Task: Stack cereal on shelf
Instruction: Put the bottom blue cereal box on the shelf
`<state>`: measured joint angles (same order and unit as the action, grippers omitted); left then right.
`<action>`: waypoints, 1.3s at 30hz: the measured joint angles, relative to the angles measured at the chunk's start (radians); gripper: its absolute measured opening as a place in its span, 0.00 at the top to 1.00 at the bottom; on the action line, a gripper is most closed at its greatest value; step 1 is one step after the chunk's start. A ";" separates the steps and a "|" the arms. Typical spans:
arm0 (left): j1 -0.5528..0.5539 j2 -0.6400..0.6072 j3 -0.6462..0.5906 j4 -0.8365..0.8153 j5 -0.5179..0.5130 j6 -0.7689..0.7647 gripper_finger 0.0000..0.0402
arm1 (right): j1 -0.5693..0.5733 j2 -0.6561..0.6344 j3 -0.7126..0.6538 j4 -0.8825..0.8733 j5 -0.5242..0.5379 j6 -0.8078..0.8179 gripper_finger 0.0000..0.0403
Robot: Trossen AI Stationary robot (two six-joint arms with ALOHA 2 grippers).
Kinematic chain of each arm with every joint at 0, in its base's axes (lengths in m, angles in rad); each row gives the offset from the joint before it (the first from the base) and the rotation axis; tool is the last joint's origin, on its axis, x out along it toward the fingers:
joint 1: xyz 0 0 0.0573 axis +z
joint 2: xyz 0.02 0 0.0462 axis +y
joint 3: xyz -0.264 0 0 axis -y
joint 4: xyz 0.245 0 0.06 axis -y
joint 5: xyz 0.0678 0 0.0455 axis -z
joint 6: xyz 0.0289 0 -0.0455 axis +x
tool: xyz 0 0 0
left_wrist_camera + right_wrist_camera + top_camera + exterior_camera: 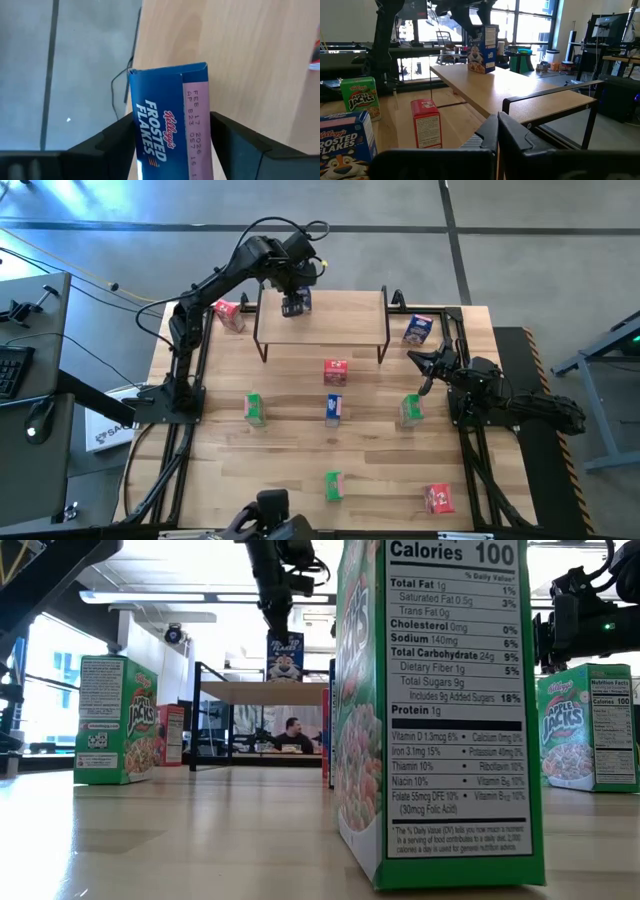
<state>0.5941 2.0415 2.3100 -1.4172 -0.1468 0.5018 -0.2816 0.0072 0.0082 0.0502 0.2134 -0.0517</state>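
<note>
Found the left end effector [295, 298] directly over the low shelf [340, 315], a light wooden top on thin black legs, close to its far-left corner. Saw its fingers [107, 142] released and spread to either side of a small blue cardboard cereal box [296, 303], with a sliver of gap at one side in the left wrist view. Noted that box upright on the shelf top, near the far edge.

Spotted the right end effector [425, 365] clenched with nothing in it, at about shelf-top height over the right part of the wooden surface [290, 450], just beside the shelf's near-right leg.

Counted eight more boxes on the surface itself:
- red box [228, 313] by the far-left corner, just off the shelf's left end
- second blue box [418, 330] off the shelf's right end
- second red box [335, 371] just in front of the shelf's near edge
- a row across the middle: green box [255, 409], third blue box [334, 409], second green box [411, 410]
- third green box [333, 485] at the near edge
- third red box [438, 498] at the near-right corner
</note>
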 joint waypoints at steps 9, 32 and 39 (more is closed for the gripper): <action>0.000 -0.006 0.004 0.008 -0.016 -0.018 0.40 | 0.000 0.000 0.000 0.000 0.000 0.000 1.00; -0.256 -0.313 -0.347 0.092 0.053 -0.309 0.76 | 0.000 0.000 0.000 0.000 0.000 0.000 1.00; -0.257 -0.519 -0.890 0.570 0.043 -0.370 0.98 | 0.000 0.000 0.000 0.000 0.000 0.000 1.00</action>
<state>0.3375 1.5229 1.4196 -0.8473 -0.1042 0.1316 -0.2817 0.0071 0.0082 0.0502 0.2131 -0.0521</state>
